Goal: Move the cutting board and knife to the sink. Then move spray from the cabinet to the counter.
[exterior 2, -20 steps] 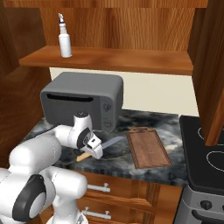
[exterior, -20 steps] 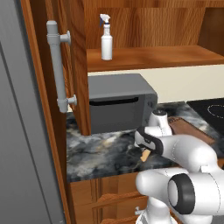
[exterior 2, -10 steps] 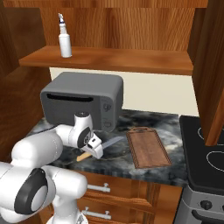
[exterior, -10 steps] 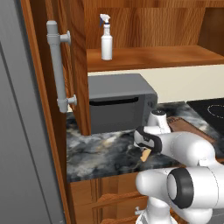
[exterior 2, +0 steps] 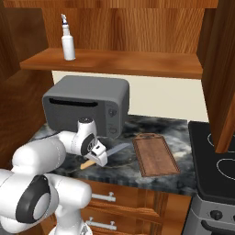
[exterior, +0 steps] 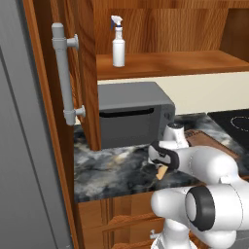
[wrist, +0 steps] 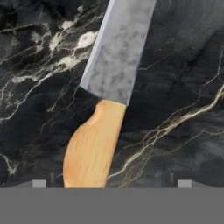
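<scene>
Counter: jaws wide over knife

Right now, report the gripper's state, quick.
Gripper: open, holding nothing, poised low over the knife lying on the counter.

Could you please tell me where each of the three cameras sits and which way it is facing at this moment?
Left base view: behind the arm to its left, facing the cabinet and spray; white arm at lower right.
Right base view: behind to its right, facing the counter, cutting board and knife; arm at lower left, gripper open over the knife.
Hand view: on the hand, looking down at the knife; finger tips at bottom.
Shared: both base views show spray, toaster oven, counter.
</scene>
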You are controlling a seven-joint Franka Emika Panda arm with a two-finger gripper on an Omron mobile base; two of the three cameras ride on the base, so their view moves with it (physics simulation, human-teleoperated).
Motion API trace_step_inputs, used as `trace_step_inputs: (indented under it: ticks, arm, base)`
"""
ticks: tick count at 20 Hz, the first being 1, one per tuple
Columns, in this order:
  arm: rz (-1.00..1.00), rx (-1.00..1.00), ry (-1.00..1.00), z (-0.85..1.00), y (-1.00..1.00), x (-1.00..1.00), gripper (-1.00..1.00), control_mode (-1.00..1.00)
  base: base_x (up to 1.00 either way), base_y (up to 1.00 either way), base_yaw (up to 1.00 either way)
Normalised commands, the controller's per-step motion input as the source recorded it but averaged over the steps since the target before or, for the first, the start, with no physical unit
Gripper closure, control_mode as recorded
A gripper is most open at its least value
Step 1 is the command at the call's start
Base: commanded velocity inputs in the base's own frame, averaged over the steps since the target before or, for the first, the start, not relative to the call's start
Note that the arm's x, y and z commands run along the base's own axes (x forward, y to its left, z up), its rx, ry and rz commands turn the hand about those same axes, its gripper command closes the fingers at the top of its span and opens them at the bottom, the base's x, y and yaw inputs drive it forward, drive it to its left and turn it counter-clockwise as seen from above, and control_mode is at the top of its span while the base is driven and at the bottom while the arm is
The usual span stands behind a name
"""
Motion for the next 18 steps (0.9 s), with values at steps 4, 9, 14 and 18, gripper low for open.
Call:
trace_step_inputs:
  ticks: [4,9,14,18]
  arm:
    - [0.00,0.00,0.00,-0.10,0.10,0.09,-1.00,-1.00]
    - [0.00,0.00,0.00,-0.08,0.07,0.13,-1.00,-1.00]
    - [0.00,0.00,0.00,-0.09,0.04,0.17,-1.00,-1.00]
    - [0.00,0.00,0.00,-0.07,0.00,0.08,-1.00,-1.00]
  base:
    - [0.00,0.00,0.00]
    - [0.00,0.00,0.00]
    - [0.00,0.00,0.00]
    - [0.00,0.00,0.00]
